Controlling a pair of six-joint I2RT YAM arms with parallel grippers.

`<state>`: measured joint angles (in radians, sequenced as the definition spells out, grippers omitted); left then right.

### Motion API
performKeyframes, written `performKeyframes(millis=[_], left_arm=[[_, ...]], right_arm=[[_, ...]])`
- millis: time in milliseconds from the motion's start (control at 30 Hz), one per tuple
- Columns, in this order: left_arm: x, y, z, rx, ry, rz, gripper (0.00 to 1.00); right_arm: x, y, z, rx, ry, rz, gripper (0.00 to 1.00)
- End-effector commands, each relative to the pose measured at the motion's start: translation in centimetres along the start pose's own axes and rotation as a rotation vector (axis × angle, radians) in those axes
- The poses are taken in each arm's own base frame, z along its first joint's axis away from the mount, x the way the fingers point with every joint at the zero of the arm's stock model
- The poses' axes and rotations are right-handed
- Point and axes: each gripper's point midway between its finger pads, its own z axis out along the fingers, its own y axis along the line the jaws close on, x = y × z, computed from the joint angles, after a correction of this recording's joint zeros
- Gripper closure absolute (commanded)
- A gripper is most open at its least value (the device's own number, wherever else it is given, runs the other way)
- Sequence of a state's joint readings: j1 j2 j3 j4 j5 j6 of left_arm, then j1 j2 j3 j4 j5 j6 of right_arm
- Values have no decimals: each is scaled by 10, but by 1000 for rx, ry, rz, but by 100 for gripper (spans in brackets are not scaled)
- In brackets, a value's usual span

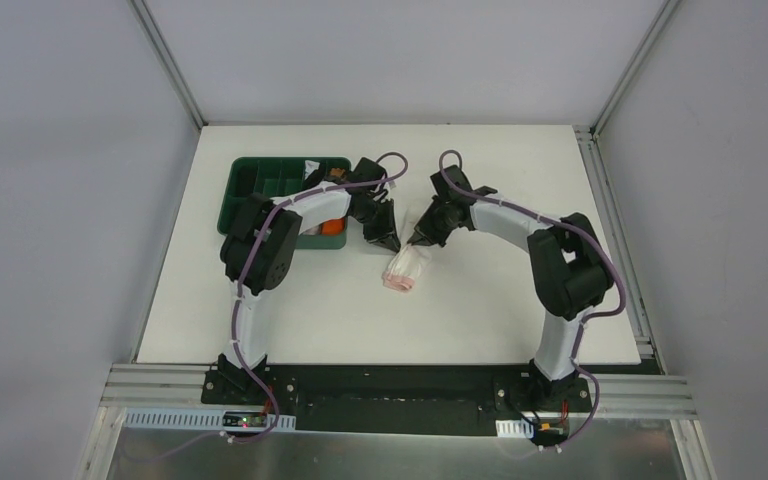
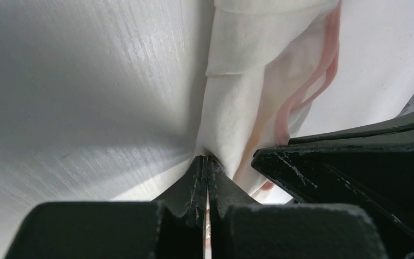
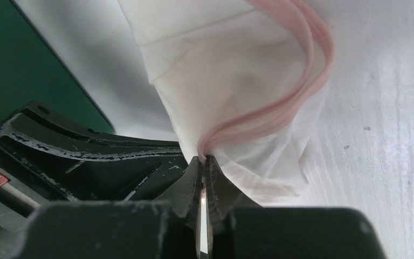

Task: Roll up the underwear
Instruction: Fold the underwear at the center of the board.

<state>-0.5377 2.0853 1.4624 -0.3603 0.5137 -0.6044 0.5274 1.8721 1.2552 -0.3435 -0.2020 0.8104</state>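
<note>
The pale pink-white underwear with pink edging (image 1: 406,267) lies bunched on the white table at the middle. My left gripper (image 1: 393,243) is shut on its far left edge; in the left wrist view the closed tips (image 2: 207,158) pinch white fabric (image 2: 242,86). My right gripper (image 1: 419,240) is shut on the far right edge; in the right wrist view its tips (image 3: 204,158) pinch the pink edging of the cloth (image 3: 232,70). The two grippers stand close side by side. The pink brief with navy edging is out of view.
A dark green compartment tray (image 1: 260,190) stands at the back left, behind the left arm, with an orange cloth (image 1: 332,226) at its near right corner. Its green wall shows in the right wrist view (image 3: 27,70).
</note>
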Motion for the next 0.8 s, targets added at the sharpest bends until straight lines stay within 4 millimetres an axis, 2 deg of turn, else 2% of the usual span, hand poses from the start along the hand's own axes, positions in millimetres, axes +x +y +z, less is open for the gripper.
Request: performKeyframes(millis=[0, 200, 367, 500, 600, 667, 767], left_arm=[[1, -10, 2, 32, 15, 0, 100], [2, -5, -16, -22, -11, 29, 100], [-3, 2, -49, -136, -53, 36, 87], [-4, 0, -83, -193, -107, 55, 82], [1, -9, -102, -181, -127, 59, 82], [7, -18, -111, -141, -127, 53, 82], [19, -34, -117, -59, -106, 29, 85]], right_arm=[[-4, 22, 1, -50, 7, -33, 100], [-4, 24, 15, -32, 47, -57, 100], [-3, 19, 26, -6, 75, -76, 99], [-2, 19, 25, -9, 78, -88, 87], [-5, 26, 14, -35, 56, -103, 70], [-7, 33, 5, -60, 43, -116, 59], [-9, 44, -11, -107, 34, -127, 53]])
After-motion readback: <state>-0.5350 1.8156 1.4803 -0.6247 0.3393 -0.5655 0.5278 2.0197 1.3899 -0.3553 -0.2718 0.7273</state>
